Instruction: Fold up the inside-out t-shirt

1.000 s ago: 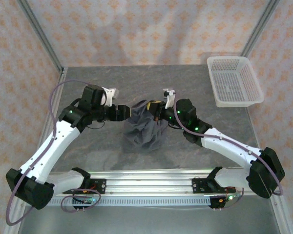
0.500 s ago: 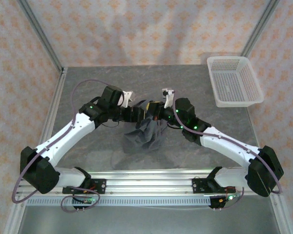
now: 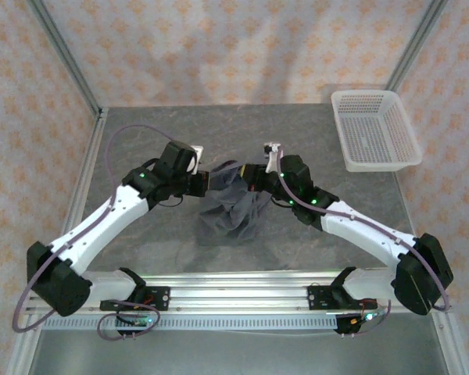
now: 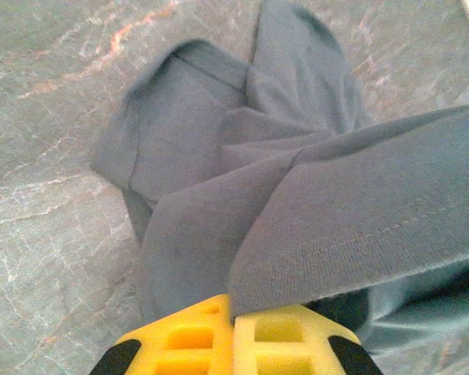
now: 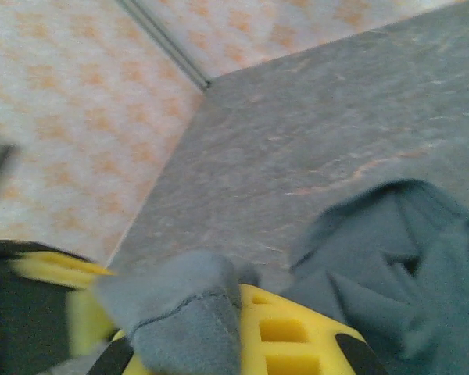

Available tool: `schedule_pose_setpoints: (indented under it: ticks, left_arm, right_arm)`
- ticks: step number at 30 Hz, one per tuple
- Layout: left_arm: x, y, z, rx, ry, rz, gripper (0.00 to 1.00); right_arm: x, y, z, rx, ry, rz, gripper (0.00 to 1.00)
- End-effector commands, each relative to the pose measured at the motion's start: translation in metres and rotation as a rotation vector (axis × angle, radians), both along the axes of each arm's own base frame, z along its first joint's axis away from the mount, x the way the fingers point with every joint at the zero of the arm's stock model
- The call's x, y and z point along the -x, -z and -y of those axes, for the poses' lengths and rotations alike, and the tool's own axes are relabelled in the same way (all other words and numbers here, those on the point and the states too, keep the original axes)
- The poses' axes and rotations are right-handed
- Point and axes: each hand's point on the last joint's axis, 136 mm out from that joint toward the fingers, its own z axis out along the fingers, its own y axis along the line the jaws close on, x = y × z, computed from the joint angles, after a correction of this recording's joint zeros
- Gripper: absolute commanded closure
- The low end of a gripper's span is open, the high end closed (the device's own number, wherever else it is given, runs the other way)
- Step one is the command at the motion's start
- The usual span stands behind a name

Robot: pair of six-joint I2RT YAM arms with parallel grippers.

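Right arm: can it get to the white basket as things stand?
Probably not yet. The tabletop between the right gripper and the white basket looks free, but that gripper is shut on the t-shirt, which the left gripper also pinches, so it would drag the cloth.

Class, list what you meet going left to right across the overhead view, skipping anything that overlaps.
Left arm's black elbow → dark grey t-shirt → white mesh basket.

Bunched t-shirt (image 3: 229, 215) held by left gripper (image 3: 207, 181) and right gripper (image 3: 247, 175), basket (image 3: 375, 137) back right
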Motion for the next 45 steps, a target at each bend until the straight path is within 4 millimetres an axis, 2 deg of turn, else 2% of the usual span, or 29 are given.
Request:
schedule_pose_setpoints:
  ticks: [1,3,6,10,12,14,16,19,22,24,27,31,34,37,40,42,43,44,45]
  left_arm:
    - [0.008,-0.045,0.006,0.110,0.028,0.099,1.00]
    - [0.011,-0.065,0.014,0.203,0.044,0.122,1.00]
    - [0.012,-0.079,0.019,0.272,0.053,0.131,1.00]
    - [0.013,-0.075,0.023,0.278,0.073,0.114,1.00]
    - [0.012,-0.069,0.025,0.269,0.079,0.097,1.00]
    - [0.012,-0.065,0.027,0.268,0.091,0.082,1.00]
    - [0.011,-0.064,0.030,0.277,0.096,0.075,1.00]
    - [0.008,-0.065,0.031,0.284,0.092,0.076,1.00]
    - [0.006,-0.068,0.031,0.282,0.086,0.081,1.00]
    - [0.006,-0.070,0.032,0.284,0.088,0.088,1.00]
    - [0.005,-0.069,0.032,0.278,0.090,0.087,1.00]
    - [0.007,-0.069,0.029,0.262,0.091,0.089,1.00]
    - [0.008,-0.068,0.026,0.244,0.088,0.091,1.00]
    - [0.009,-0.069,0.026,0.249,0.092,0.094,1.00]
    - [0.009,-0.072,0.028,0.262,0.097,0.096,1.00]
    - [0.008,-0.072,0.029,0.267,0.099,0.096,1.00]
    - [0.008,-0.071,0.030,0.266,0.099,0.095,1.00]
    - [0.007,-0.070,0.029,0.264,0.096,0.094,1.00]
    - [0.007,-0.069,0.029,0.261,0.096,0.095,1.00]
  right_arm:
    - [0.000,0.010,0.009,0.104,-0.010,0.011,1.00]
    - [0.006,0.023,0.006,0.151,-0.067,0.021,0.94]
    - [0.012,0.027,0.013,0.190,-0.067,0.020,0.71]
    - [0.034,-0.003,0.027,0.177,-0.066,0.151,0.58]
    - [0.056,-0.020,0.028,0.214,-0.109,0.287,0.51]
    - [0.069,-0.027,0.025,0.278,-0.139,0.369,0.47]
    - [0.068,-0.032,0.022,0.348,-0.129,0.422,0.47]
    - [0.054,-0.031,0.012,0.457,-0.080,0.462,0.47]
    - [0.051,-0.022,-0.015,0.586,-0.131,0.547,0.45]
    - [0.039,-0.015,-0.023,0.641,-0.098,0.575,0.42]
    - [0.018,-0.012,-0.021,0.743,-0.012,0.615,0.42]
    - [-0.005,-0.014,0.003,0.868,0.120,0.604,0.55]
    - [-0.010,-0.013,0.023,0.797,0.154,0.532,0.59]
    - [-0.015,0.005,0.049,0.663,0.187,0.330,0.57]
    - [-0.014,0.025,0.069,0.516,0.308,0.082,0.52]
    - [-0.008,0.028,0.061,0.394,0.296,-0.073,0.52]
    - [-0.003,0.027,0.050,0.332,0.265,-0.121,0.52]
    - [0.001,0.027,0.039,0.270,0.225,-0.158,0.58]
    - [0.004,0.024,0.028,0.211,0.182,-0.172,0.69]
